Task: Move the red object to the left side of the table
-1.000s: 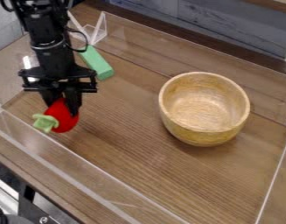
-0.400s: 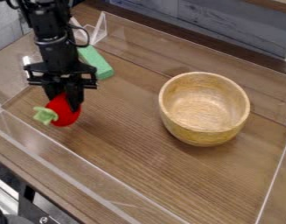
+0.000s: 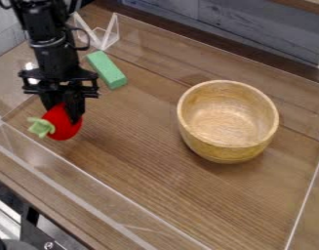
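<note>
The red object (image 3: 60, 127), a toy strawberry with a green cap pointing left, sits low over the table (image 3: 162, 186) near its left side. My gripper (image 3: 68, 109) points straight down from the black arm, and its fingers are shut on the strawberry's top. Whether the strawberry rests on the wood or hangs just above it, I cannot tell.
A green rectangular block (image 3: 108, 68) lies just behind and right of the arm. A wooden bowl (image 3: 227, 119) stands at centre right. Clear acrylic walls (image 3: 70, 171) edge the tabletop at the front and left.
The gripper has carried the strawberry a little further left across the table. Bowl and green block have stayed where they were.
</note>
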{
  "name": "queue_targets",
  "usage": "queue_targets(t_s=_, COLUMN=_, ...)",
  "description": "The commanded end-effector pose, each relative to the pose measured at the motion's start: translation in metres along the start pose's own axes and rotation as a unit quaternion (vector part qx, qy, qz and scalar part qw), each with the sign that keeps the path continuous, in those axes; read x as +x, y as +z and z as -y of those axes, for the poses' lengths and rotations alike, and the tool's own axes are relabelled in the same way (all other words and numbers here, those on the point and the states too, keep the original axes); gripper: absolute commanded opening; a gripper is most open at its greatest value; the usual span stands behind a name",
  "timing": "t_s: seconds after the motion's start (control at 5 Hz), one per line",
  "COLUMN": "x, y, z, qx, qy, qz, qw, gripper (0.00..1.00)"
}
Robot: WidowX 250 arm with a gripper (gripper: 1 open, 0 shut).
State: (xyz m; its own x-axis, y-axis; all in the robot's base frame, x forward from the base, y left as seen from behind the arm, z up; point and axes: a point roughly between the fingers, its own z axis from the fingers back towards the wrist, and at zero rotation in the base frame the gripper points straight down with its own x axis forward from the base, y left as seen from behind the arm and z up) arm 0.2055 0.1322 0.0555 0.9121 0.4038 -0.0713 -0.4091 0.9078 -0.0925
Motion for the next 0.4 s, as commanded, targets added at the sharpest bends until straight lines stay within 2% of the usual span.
queue_targets(t_s=0.0, x=0.0076, y=0.004, z=-0.0058, qx=0.002, qy=0.006, qz=0.02, qw=0.9998, gripper=0.0)
queue_targets(t_s=0.2, x=0.0077, y=0.0026, z=-0.0115, qx=-0.001, qy=0.014, qz=0.02, qw=0.9997, gripper=0.0)
